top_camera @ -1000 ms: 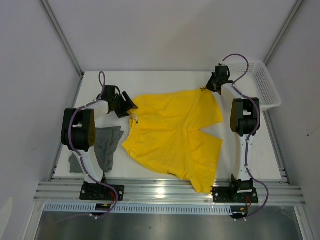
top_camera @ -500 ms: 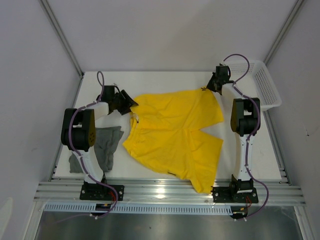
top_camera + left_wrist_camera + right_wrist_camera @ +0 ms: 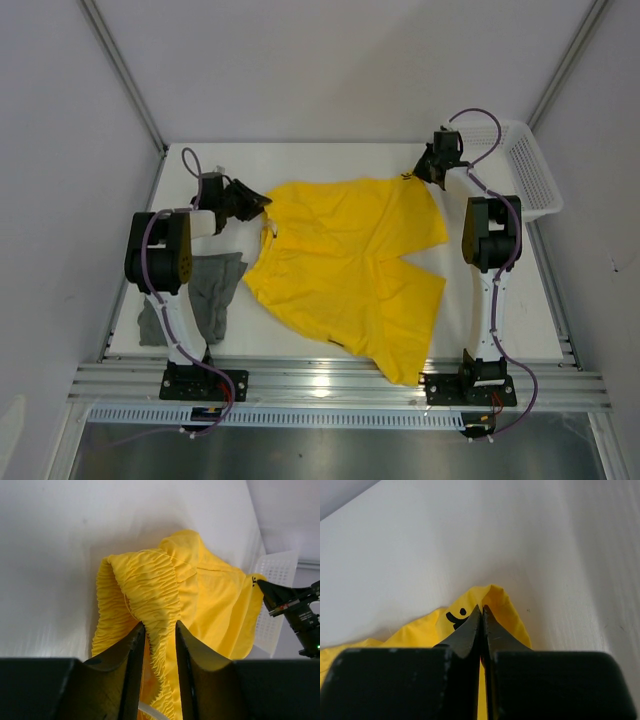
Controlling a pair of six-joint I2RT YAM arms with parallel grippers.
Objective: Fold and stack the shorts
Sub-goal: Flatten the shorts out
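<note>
Near left of counter [image 3: 330, 160]: grey shorts [image 3: 208, 295] lying fairly flat, already folded, clear of both end effectors, just beside the yellow pair; contact between the two not discernible. Centre, near to mid: yellow shorts [image 3: 345, 265] spread mostly flat, leg openings toward the right, one hem reaching past the near edge onto the rail [image 3: 330, 378]; light creases, no fold visible. Farther back, along the pair's far side: left end effector [image 3: 252, 203] at the left corner, fingers [image 3: 134, 650] a narrow gap apart, gathered elastic between them and touching both; cannot tell whether clamped firm or merely bracketed. Right end effector [image 3: 481, 611] at the far right corner, fully closed, pinching yellow cloth next to a small dark tag [image 3: 455, 616]. Far right corner: white basket [image 3: 533, 172], well apart from both pairs. Status, as a judgement: partway. Done: grey pair folded, yellow pair laid out, right corner secured, left corner addressed. Left to do: confirm left grip, fold yellow pair (probably waistband over toward the legs, or leg onto leg), smooth it, then stack one on the other. No stack started. Watch point: overhanging hem likely to drag on the rail during a lift.
</note>
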